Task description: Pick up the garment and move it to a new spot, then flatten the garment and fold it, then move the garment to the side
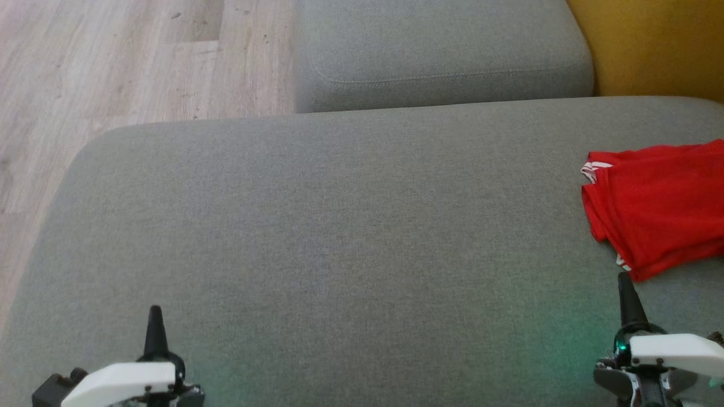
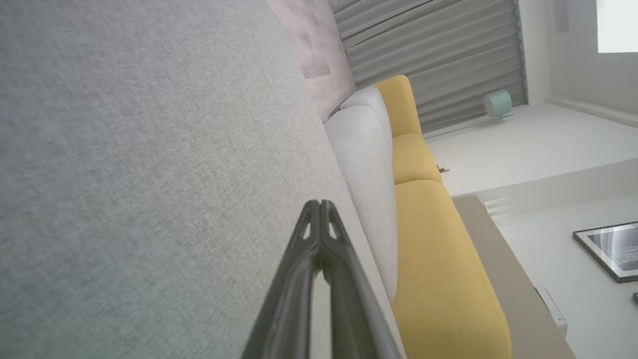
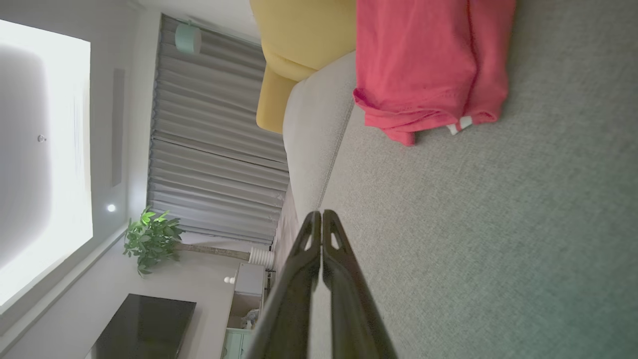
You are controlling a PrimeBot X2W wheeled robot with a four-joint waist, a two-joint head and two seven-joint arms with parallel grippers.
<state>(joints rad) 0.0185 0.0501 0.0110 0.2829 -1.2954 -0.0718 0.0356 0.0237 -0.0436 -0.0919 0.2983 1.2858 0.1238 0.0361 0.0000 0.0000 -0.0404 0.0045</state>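
Two grippers, each with its fingers pressed together on nothing, sit at the near edge of a wide grey sofa seat (image 1: 350, 226). At far left, pale wood floor (image 1: 113, 68) runs past the seat's rounded left edge and far-left corner. The left gripper (image 1: 155, 319) points up from the near-left corner, its fingers meeting in one dark tip. Its wrist camera looks along the weave toward a yellow sofa (image 2: 438, 259), grey pleated curtains (image 2: 438, 50) and a framed picture (image 2: 610, 249). A long stretch of plain grey fabric spreads across the middle of the seat to its far edge, where a second grey cushion (image 1: 441, 51) butts against it. The right gripper (image 1: 626, 291) stands at the near-right corner, likewise closed to a point, with a green glow on the fabric beside it. Just beyond its tip, near but apart, the red garment (image 1: 659, 209) lies folded at the seat's right edge. White trim shows at two of its corners, and the frame cuts off its right part. The right wrist camera also takes in a potted plant (image 3: 152, 239) and a dark screen (image 3: 144, 326).
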